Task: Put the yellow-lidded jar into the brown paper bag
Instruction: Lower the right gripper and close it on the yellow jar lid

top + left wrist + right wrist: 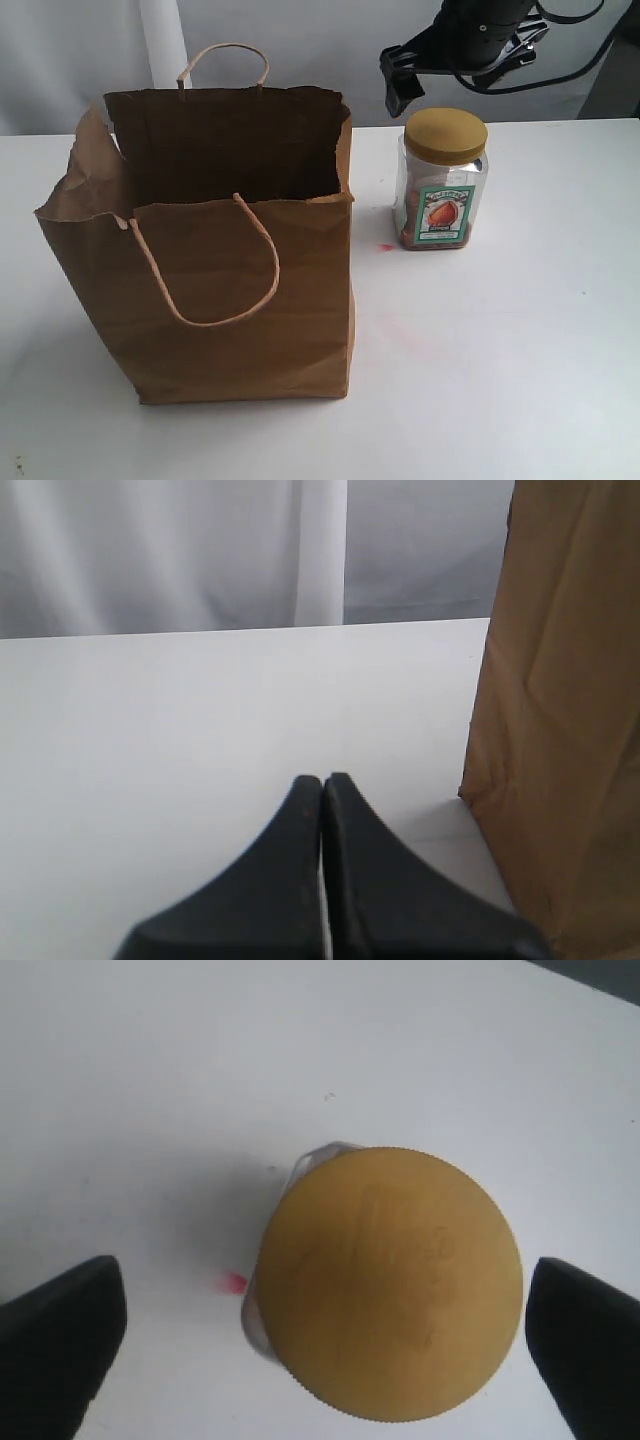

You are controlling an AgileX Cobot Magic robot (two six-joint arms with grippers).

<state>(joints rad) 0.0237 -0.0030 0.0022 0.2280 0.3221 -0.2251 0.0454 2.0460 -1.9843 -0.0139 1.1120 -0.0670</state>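
The exterior view looks down obliquely on the table (520,350), brown paper bag (220,270) at left, yellow-lidded jar (441,180) upper right; the left wrist view sits low beside the bag, facing level across the table; the right wrist view looks straight down, close over the jar.

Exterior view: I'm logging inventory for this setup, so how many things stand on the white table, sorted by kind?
Jars: 1, the yellow-lidded jar
Paper bags: 1, the brown paper bag
Total: 2
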